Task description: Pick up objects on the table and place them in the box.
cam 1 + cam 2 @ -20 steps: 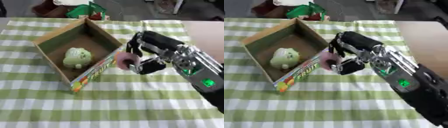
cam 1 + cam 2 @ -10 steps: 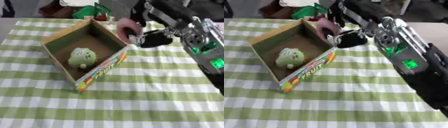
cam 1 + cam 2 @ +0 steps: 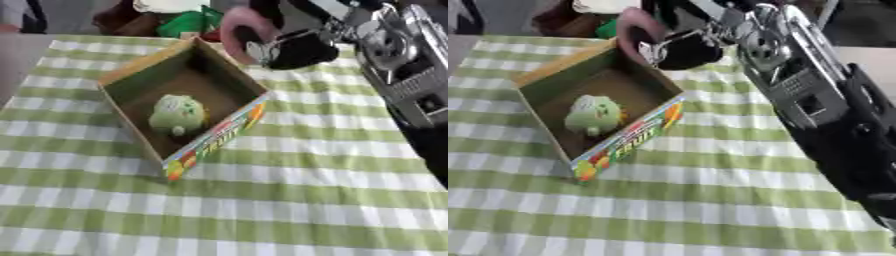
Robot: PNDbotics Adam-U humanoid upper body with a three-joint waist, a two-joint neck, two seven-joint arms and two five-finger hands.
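Half-hidden in the right robot hand (image 3: 293, 47), a pink object (image 3: 238, 26) blurs.

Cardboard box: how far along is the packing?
Done: a green plush toy lies inside the open cardboard box. In hand: the right hand holds a pink round object in curled fingers above the box's far corner. Left: lowering and releasing it. No other loose objects show on the checked cloth.

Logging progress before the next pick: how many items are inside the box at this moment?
1. A green plush toy lies on the floor of the box. A pink object is held in the right hand above the box's far corner, not yet inside.
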